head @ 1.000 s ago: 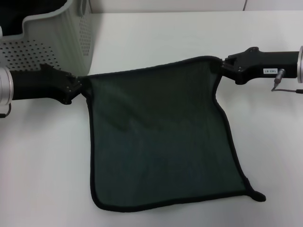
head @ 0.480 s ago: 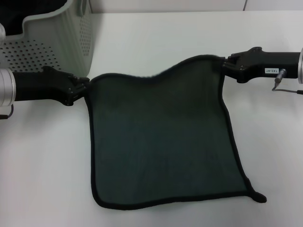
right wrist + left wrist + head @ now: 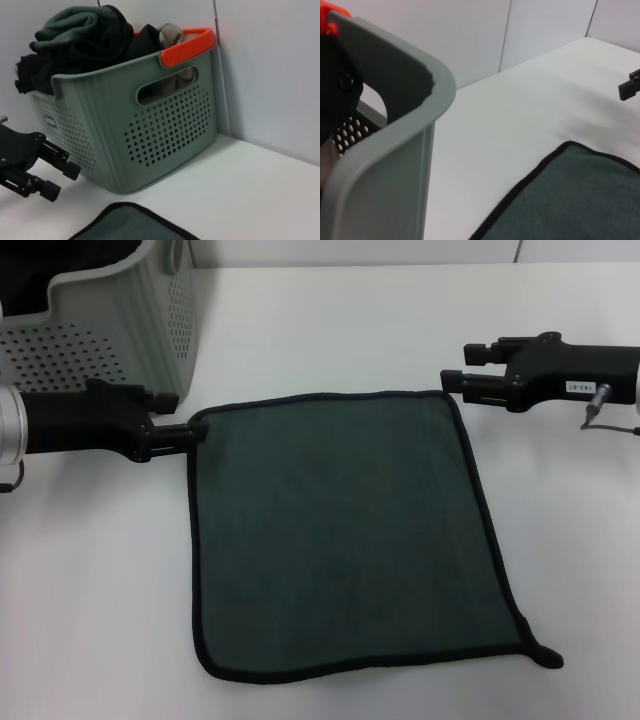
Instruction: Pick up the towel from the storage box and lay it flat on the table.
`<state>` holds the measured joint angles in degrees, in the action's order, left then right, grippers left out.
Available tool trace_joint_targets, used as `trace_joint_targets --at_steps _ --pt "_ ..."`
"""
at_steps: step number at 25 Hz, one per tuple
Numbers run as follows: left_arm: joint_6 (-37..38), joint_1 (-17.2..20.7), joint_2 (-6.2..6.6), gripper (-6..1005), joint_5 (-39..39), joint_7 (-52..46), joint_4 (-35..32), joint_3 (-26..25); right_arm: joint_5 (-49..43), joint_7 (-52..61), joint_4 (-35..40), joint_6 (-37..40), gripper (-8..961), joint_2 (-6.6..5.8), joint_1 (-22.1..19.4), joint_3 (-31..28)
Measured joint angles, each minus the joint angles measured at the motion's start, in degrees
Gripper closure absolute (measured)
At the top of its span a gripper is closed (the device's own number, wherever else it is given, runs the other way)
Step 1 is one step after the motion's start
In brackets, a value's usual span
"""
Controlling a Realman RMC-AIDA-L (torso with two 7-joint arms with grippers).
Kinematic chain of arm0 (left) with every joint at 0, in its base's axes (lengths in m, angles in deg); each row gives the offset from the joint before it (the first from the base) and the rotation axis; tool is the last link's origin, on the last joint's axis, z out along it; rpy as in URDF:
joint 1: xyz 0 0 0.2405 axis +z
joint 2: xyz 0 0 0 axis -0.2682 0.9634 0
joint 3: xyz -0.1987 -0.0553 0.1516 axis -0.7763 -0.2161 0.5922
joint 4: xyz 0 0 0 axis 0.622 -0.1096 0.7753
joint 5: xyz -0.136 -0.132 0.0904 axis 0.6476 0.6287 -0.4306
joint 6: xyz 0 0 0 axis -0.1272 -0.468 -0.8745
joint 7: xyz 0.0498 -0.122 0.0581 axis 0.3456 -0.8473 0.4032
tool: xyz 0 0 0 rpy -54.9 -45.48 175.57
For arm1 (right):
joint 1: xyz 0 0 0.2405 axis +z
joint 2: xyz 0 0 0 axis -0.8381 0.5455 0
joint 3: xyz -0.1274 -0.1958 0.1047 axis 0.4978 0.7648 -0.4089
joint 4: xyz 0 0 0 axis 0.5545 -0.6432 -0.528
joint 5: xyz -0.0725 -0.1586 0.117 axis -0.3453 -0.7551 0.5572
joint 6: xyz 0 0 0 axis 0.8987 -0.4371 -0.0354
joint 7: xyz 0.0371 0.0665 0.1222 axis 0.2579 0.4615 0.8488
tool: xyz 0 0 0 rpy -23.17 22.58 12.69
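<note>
Lying flat: one towel (image 3: 340, 530), two grippers, left (image 3: 180, 418) and right (image 3: 455, 382), fingers apart.

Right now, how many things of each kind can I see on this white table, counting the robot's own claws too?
Towel spread flat, dark face up: 1
Storage box, grey, orange handle, dark cloths heaped inside: 1
Grippers: 2, left gripper and right gripper, both with fingers open beside the towel's far corners
Table: 1
Total: 5
</note>
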<state>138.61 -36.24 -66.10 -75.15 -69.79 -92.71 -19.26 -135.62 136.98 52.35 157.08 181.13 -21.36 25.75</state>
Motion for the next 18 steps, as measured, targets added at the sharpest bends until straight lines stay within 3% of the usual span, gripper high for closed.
trace_joint_targets --at_steps 5,10,13,15,18 --pt "5.4 0.9 0.03 450 4.4 4.6 0.3 -0.1 1.9 -1.7 1.5 4.9 423 0.34 -2.7 0.0" --pt "18.5 4.2 -0.1 456 15.0 15.9 1.0 -0.1 13.3 -14.6 0.4 22.3 238 0.9 -8.7 3.5" --pt "27.9 5.1 1.04 459 23.3 22.9 5.7 -0.6 19.0 -18.3 0.1 27.9 151 0.9 -12.2 9.4" --pt "34.4 5.1 2.46 459 28.6 27.3 10.8 -1.0 21.8 -20.3 0.0 29.1 101 0.9 -13.7 13.5" --pt "38.1 5.0 3.88 459 31.5 29.9 16.1 -1.0 26.7 -22.6 -0.1 28.4 78 0.93 -14.9 20.3"
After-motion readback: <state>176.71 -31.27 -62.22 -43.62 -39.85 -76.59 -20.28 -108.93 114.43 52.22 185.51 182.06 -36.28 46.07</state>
